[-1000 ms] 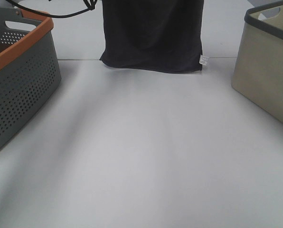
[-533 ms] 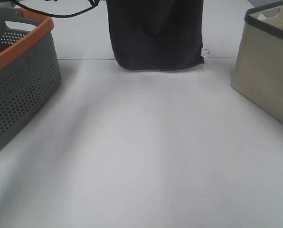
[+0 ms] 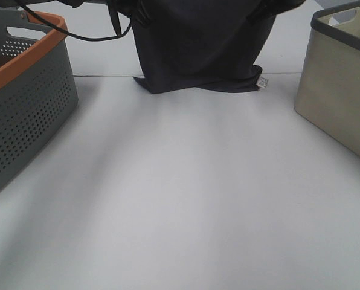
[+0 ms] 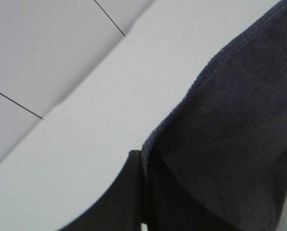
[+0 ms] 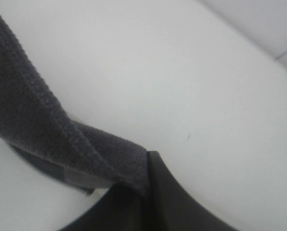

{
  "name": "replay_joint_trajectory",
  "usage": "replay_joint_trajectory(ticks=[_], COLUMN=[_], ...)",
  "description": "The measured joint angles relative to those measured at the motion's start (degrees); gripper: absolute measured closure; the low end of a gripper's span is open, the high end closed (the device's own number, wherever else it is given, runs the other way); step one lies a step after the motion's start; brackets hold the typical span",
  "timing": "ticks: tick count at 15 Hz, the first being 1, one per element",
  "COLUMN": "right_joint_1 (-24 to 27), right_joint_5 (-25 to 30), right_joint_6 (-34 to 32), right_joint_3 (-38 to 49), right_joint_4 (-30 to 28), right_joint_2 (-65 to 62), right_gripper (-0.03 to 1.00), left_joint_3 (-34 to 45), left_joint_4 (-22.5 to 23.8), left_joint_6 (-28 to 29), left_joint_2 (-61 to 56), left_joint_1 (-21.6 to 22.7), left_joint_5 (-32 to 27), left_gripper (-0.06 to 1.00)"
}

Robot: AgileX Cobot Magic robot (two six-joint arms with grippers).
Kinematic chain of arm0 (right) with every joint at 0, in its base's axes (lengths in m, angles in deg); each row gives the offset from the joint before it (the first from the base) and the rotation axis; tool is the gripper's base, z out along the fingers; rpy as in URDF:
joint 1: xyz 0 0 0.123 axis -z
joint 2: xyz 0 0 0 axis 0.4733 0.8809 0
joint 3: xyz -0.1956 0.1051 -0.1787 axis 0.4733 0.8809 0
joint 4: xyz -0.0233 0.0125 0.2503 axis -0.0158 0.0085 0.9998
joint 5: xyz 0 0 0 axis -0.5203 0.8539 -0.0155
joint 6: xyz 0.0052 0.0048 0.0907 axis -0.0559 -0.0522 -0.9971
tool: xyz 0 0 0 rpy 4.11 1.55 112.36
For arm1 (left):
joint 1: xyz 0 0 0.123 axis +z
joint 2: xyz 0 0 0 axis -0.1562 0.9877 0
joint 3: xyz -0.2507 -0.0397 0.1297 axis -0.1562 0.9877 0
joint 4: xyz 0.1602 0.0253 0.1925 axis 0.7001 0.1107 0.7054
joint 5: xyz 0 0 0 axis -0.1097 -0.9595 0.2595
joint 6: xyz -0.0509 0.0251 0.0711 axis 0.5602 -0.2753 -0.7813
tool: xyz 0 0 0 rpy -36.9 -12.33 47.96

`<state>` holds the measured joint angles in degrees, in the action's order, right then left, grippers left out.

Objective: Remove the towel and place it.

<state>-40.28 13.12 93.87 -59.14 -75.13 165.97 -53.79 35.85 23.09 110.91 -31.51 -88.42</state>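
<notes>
Hanging from the top edge of the high view, the towel [image 3: 198,48] sits to the right of the grey basket [image 3: 29,103], well apart from it. Its lower hem is bunched in folds where it meets the table [image 3: 180,199], near the far seam. The white tag [image 3: 263,81] shows at the bottom corner farthest from the grey basket. A beige bin [image 3: 337,96] stands beyond the towel, on the side away from the grey basket. A black cable [image 3: 77,33] loops above the grey basket's orange rim toward the towel's top corner. Both top corners of the cloth run up into dark shapes, too cropped to read.

Left wrist view: my left tool [image 4: 143,192] is clamped on the towel. The stitched hem runs straight into the line where the two dark fingers meet, with no gap between them. White table lies behind.

Right wrist view: my right tool [image 5: 138,202] is closed on the towel too. A rolled, twisted edge of the cloth ends pinched at the dark finger [image 5: 167,207]. The grey basket is out of this view.
</notes>
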Motion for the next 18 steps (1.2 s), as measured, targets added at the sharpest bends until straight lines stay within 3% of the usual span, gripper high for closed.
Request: replay_joint_trajectory(ticks=[2, 5, 7, 8, 10, 12, 15, 18], right_joint_1=[0.06, 0.06, 0.06, 0.06, 0.06, 0.06, 0.06, 0.06], right_joint_5=[8.82, 25.44, 35.81, 41.65, 47.44, 50.88, 51.51, 51.57], right_joint_6=[4.35, 16.79, 20.86, 21.14, 21.26, 21.08, 20.86, 20.74], right_joint_3=[0.0, 0.0, -0.06, -0.11, -0.11, -0.11, 1.15, 7.51], right_joint_4=[8.42, 23.32, 26.47, 26.87, 26.93, 27.44, 28.88, 30.08], right_joint_2=[0.0, 0.0, -0.06, -0.06, -0.06, -0.06, -0.17, -0.29], right_gripper=[0.97, 0.97, 0.97, 0.97, 0.97, 0.97, 0.97, 0.97], left_joint_3=[0.0, 0.0, 0.0, 0.0, -0.17, -0.17, 0.57, 6.82], left_joint_4=[-0.06, -1.95, -6.7, -10.37, -15.3, -19.94, -23.95, -24.06], left_joint_6=[0.0, -0.46, -2.52, -4.98, -8.14, -10.37, -10.6, -10.49], left_joint_2=[-0.29, -0.29, -0.29, -0.29, -0.29, -0.29, -0.63, -4.18], left_joint_1=[-1.72, -3.84, -3.84, -3.84, -3.84, -3.84, -3.84, -3.84], left_joint_5=[-8.54, -26.47, -37.87, -46.81, -56.55, -59.64, -59.76, -59.87], left_gripper=[0.94, 0.94, 0.94, 0.94, 0.94, 0.94, 0.94, 0.94])
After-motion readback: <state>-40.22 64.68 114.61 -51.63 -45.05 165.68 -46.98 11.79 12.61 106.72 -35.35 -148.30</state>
